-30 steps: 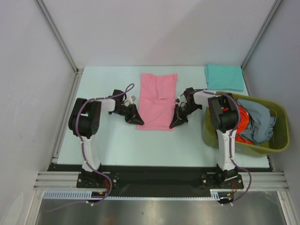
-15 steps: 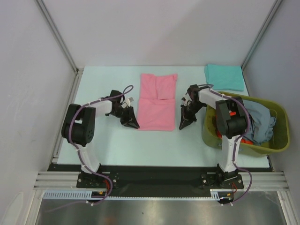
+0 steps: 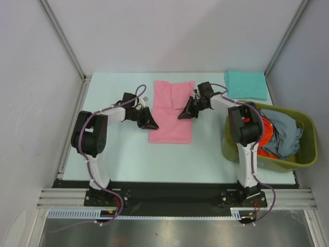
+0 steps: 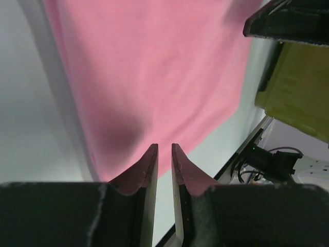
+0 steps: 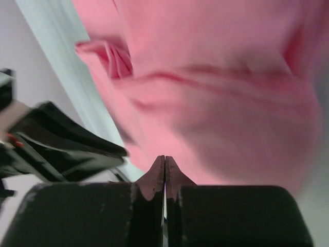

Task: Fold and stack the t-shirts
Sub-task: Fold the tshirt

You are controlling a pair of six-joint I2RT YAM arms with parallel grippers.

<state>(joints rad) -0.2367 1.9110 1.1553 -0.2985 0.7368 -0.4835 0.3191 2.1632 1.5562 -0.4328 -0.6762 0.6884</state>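
Note:
The pink t-shirt (image 3: 172, 116) lies flat mid-table, with a crosswise fold line across its middle. My left gripper (image 3: 152, 124) rests low at the shirt's left edge. In the left wrist view its jaws (image 4: 164, 146) stand a narrow slit apart with nothing between them, over pink cloth (image 4: 154, 67). My right gripper (image 3: 183, 114) sits over the shirt's right side by the fold. It is shut and empty (image 5: 165, 158) above the rumpled pink cloth (image 5: 221, 103). A folded teal t-shirt (image 3: 245, 85) lies at the far right. Orange-red (image 3: 264, 139) and grey-blue (image 3: 282, 135) t-shirts lie in the basket.
The olive-green basket (image 3: 303, 160) stands at the right edge of the table, close to the right arm's base. Grey walls and metal rails close the table in on the left, back and right. Bare table (image 3: 118, 149) shows left of the shirt.
The right gripper has swung from beside the shirt's near right corner up and left onto the fold. The left gripper has shifted slightly toward the back of the table.

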